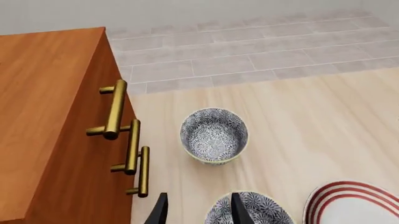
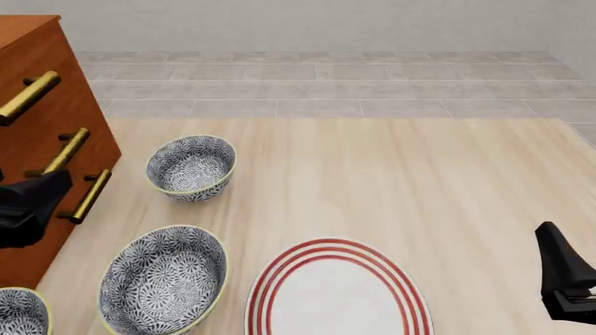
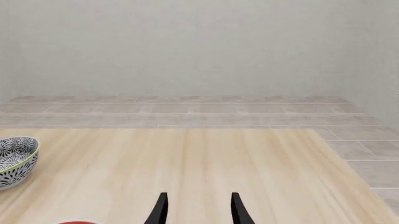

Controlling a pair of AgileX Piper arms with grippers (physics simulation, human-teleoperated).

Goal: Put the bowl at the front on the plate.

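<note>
The round blue-grey floral bowl (image 2: 21, 312) sits at the tabletop's (image 2: 391, 181) near left corner, apart from the red-ringed white plate (image 2: 337, 293). Both the left gripper (image 1: 196, 208) and right gripper (image 3: 197, 208) are spread open, holding nothing. With two matching bowls nearby, the left gripper risks grasping the wrong one, judging by where it points.

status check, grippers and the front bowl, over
Left gripper open, empty, left of the middle bowl. Right gripper open, idle. Front bowl untouched at table edge; plate bare. Nothing blocking.

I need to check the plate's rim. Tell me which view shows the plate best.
The front view: the plate shows nearly whole, cut only at the bottom edge. The left wrist view catches part of its ringed rim; the right wrist view only a red sliver.
</note>
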